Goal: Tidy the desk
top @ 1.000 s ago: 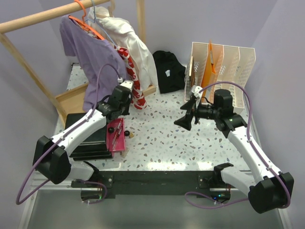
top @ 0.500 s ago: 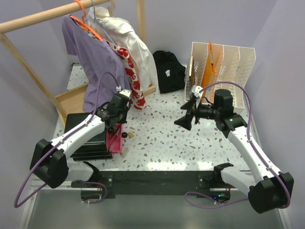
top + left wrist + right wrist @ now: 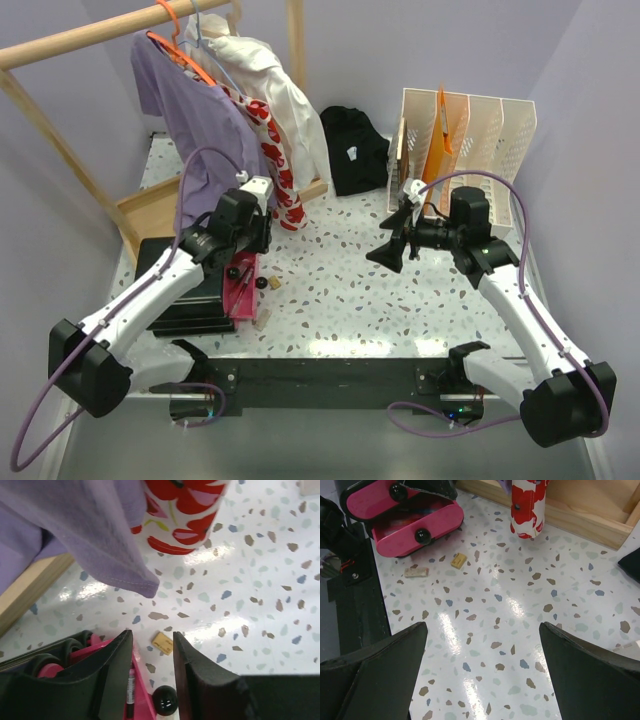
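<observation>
The desk is a white speckled tabletop, also seen in the left wrist view and the right wrist view. My left gripper hangs over the right edge of a pink organizer with black knobs. In its wrist view the left gripper is open and grips nothing. Between the fingers show a small tan piece, a black knob and the pink edge. My right gripper is wide open and empty above bare desk.
A clothes rack with a purple shirt, a white garment and a red-flowered piece stands at the back left on a wooden base. There is also black cloth, a file sorter, a black stack and two tan bits.
My left arm moved a little toward the front over the pink organizer, which shifted slightly and now shows its black knob. The right arm has not moved.
</observation>
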Robot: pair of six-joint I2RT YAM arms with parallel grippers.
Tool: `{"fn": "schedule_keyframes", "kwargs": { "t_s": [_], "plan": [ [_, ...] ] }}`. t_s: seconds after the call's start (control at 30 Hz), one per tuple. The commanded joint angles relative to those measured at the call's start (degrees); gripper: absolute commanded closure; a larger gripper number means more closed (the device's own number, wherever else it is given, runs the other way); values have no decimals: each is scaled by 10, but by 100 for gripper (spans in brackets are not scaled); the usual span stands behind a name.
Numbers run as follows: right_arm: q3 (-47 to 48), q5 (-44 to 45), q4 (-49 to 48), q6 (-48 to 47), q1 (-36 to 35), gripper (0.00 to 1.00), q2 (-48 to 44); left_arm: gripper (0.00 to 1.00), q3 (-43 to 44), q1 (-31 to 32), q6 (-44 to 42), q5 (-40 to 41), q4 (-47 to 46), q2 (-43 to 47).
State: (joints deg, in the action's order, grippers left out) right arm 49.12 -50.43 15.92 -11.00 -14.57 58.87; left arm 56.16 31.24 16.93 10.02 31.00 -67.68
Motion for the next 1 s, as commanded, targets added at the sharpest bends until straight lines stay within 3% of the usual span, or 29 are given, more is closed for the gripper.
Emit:
{"fn": "schedule_keyframes", "kwargs": {
  "t_s": [0.0, 0.27, 0.43, 0.5, 0.67, 0.83, 0.97],
  "plan": [
    [1, -8, -1, -10, 2, 1, -1, 59, -7, -2, 15, -94, -9, 15],
    [1, -6, 0, -11, 2, 1, 2, 68, -65, 7, 81, -163, -48, 32],
    [1, -4, 0, -13, 3, 1, 3, 68, -74, 45, 100, -101, -45, -7],
    [1, -4, 1, -13, 3, 1, 2, 67, -62, 51, 106, -24, -16, -24],
    [1, -6, 1, -13, 4, 1, 4, 56, -44, 51, 113, 89, 30, -62],
    [1, -5, 2, -13, 5, 1, 0, 33, -32, 51, 125, 183, 70, -76],
    [2, -6, 2, -13, 6, 1, 2, 21, -25, 51, 124, 215, 82, -74]
  ]
}}
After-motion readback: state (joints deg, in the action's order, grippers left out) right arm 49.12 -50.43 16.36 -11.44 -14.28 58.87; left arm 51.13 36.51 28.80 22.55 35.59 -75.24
